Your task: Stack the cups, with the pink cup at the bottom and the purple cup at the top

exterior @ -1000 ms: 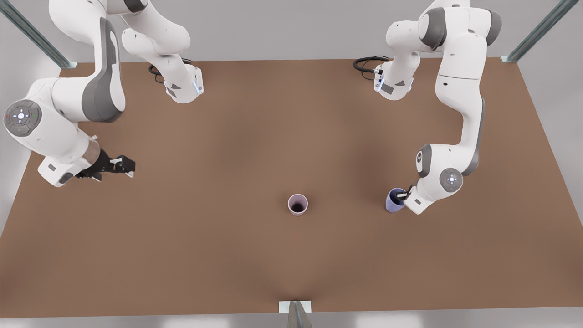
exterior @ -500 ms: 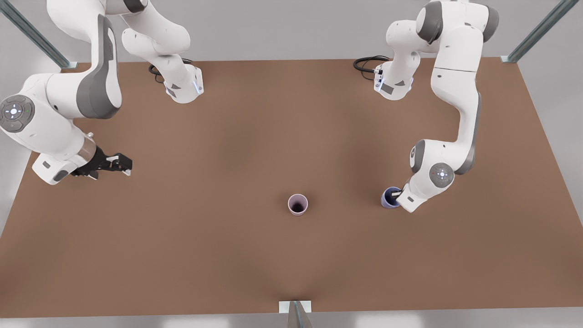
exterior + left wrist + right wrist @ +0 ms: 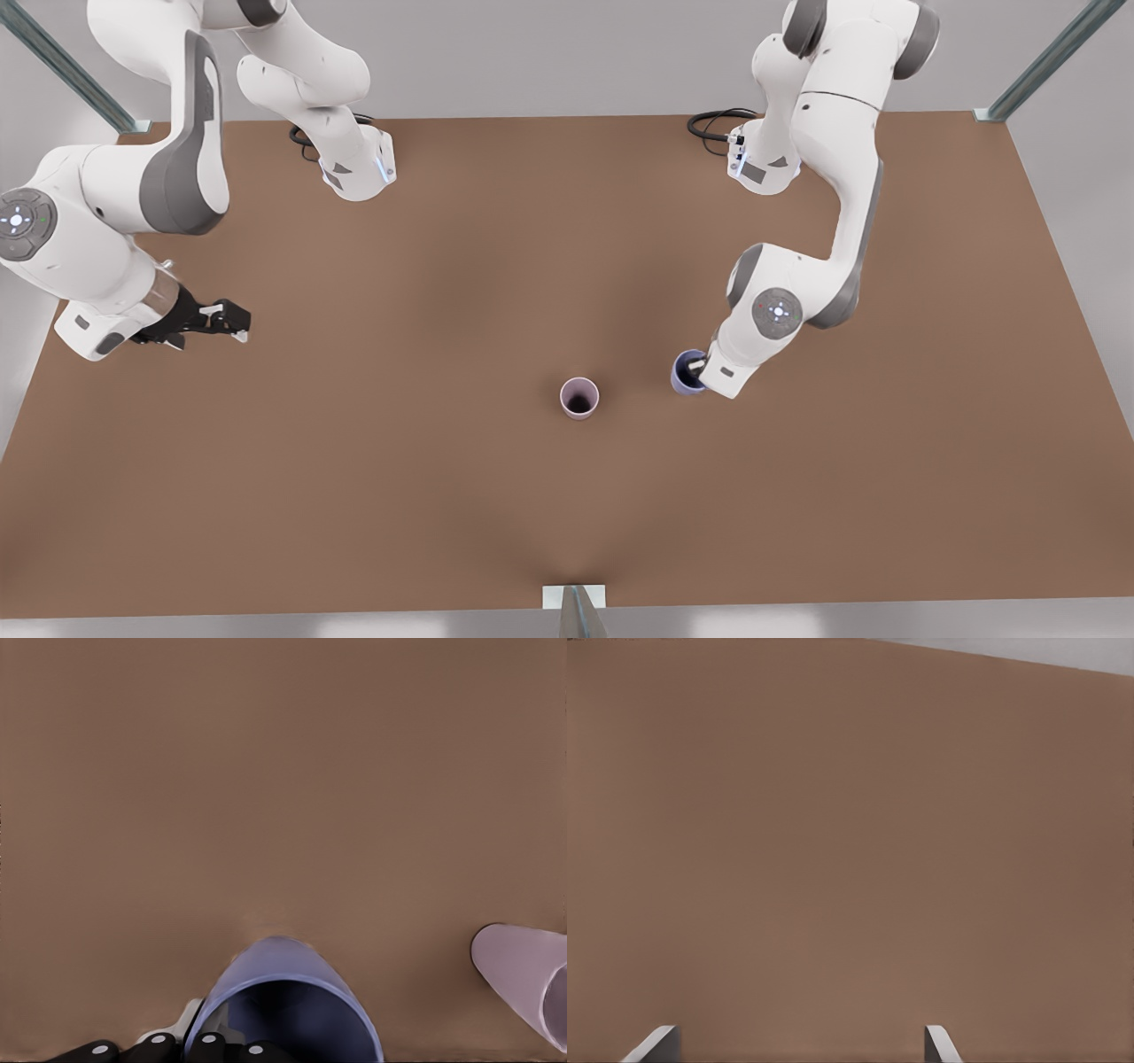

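Since the earlier frame, the left gripper point(image 3: 700, 370) has carried the purple cup point(image 3: 686, 371) toward the pink cup point(image 3: 579, 396), now near it; right gripper point(image 3: 232, 321) waits well apart at the front view's left, fingers point(image 3: 656, 1045) spread and empty. Left wrist view shows the clamp on the periwinkle rim point(image 3: 288, 1001), dark blue inside, pale pink cup point(image 3: 523, 979) cut off at frame edge, while the front view partly shows those fingers beside the wrist.

Two cups: one pink cup point(image 3: 579, 396), one purple cup point(image 3: 686, 371); two arms.
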{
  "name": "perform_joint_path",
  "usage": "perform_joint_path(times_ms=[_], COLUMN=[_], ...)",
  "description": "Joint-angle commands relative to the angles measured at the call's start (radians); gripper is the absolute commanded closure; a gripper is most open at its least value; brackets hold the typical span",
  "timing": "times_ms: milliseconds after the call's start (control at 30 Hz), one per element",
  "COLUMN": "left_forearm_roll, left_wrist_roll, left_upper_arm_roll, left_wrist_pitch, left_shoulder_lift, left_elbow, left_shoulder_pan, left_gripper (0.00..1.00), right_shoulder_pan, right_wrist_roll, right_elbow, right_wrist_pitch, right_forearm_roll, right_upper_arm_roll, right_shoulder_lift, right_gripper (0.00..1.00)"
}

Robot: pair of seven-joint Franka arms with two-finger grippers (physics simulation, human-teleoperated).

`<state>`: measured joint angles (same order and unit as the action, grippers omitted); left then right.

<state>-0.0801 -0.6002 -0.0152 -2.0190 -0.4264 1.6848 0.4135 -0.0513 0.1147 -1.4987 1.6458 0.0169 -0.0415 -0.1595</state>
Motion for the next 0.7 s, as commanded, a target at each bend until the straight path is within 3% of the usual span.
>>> perform_joint_path(times_ms=[0, 167, 367, 667], left_forearm_roll=[-0.073, -0.075, -0.110, -0.167], left_wrist_roll=[-0.007, -0.151, -0.372, -0.412], left_upper_arm_roll=[0.000, 0.000, 0.000, -0.006], left_wrist_pitch=[0.028, 0.102, 0.099, 0.092], left_shoulder_lift=[-0.002, -0.009, -0.138, -0.227], left_elbow=[-0.023, -0.139, -0.324, -0.439], left_shoulder_pan=[-0.001, 0.071, 0.196, 0.208], left_gripper=[0.79, 0.79, 0.79, 0.79], right_shoulder_pan=[-0.002, -0.001, -0.001, -0.002], right_wrist_roll=[0.000, -0.001, 0.002, -0.009], right_elbow=[0.000, 0.002, 0.005, 0.005], right_wrist_pitch=[0.000, 0.003, 0.003, 0.005], right_forearm_roll=[0.000, -0.005, -0.005, -0.005], right_upper_arm_roll=[0.000, -0.001, -0.005, -0.005], right_shoulder_lift=[0.000, -0.003, -0.003, -0.009], right_gripper=[0.00, 0.00, 0.00, 0.00])
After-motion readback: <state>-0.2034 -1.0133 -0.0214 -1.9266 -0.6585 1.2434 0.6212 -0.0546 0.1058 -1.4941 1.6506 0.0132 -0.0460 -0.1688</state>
